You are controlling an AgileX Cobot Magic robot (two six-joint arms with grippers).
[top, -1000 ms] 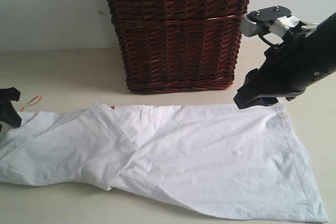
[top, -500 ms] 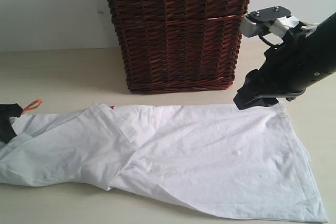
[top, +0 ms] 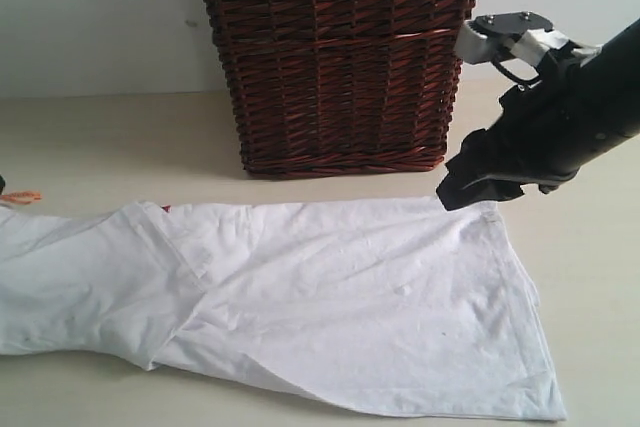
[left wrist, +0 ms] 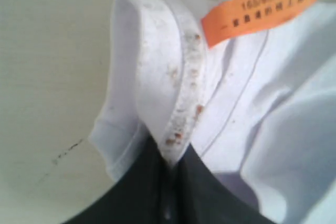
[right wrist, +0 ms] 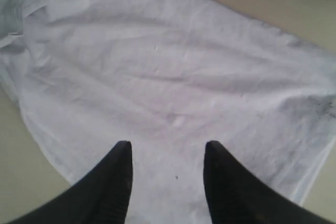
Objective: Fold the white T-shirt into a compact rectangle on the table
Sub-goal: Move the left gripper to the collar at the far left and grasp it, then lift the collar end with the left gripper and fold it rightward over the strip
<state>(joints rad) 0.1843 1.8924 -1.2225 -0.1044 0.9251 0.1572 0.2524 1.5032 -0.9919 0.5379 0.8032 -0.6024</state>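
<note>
Left wrist view: we see the left end effector [left wrist: 169,153] clamped on the collar of the white T-shirt [left wrist: 157,77], near its orange tag [left wrist: 260,6]. In the exterior view we find the shirt spread along the counter [top: 120,137], in front of the wicker basket [top: 340,57]. Our right end effector [right wrist: 168,153] hangs over the shirt's other end, jaws moderately apart, gripping nothing.
</note>
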